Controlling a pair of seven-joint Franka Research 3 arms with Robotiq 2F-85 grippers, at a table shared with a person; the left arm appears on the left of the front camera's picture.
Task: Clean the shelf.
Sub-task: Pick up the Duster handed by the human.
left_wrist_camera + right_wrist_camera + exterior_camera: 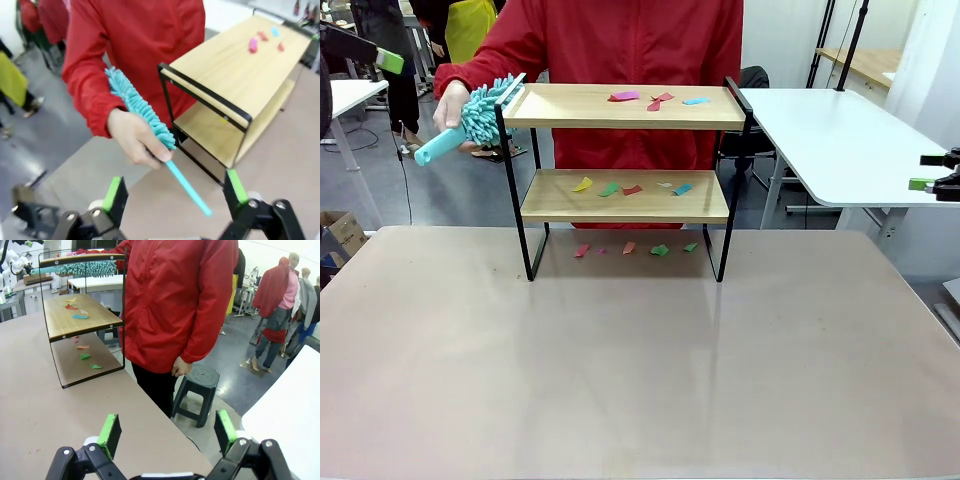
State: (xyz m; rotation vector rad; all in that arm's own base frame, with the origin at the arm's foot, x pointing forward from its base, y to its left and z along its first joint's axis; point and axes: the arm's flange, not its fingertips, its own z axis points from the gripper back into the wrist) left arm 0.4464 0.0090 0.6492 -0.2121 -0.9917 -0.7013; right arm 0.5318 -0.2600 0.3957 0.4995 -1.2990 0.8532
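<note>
The shelf point(620, 197) stands at the table's far middle, two wooden boards in a black frame. Small coloured paper scraps point(660, 100) lie on its top board, more scraps point(609, 188) on the lower board, and others on the table beneath. A person in a red jacket holds a teal fluffy duster point(485, 112) against the top board's left end. My left gripper point(175, 192) hangs open just before that hand and the duster point(140, 107), beside the shelf point(235, 75). My right gripper point(167, 432) is open off the table's right side, far from the shelf point(75, 320).
A white table point(840, 140) stands at the back right, near my right gripper point(928, 172). My left gripper point(388, 62) sits high at the far left. A dark stool point(200, 380) stands behind the person. The brown table point(620, 370) lies bare in front of the shelf.
</note>
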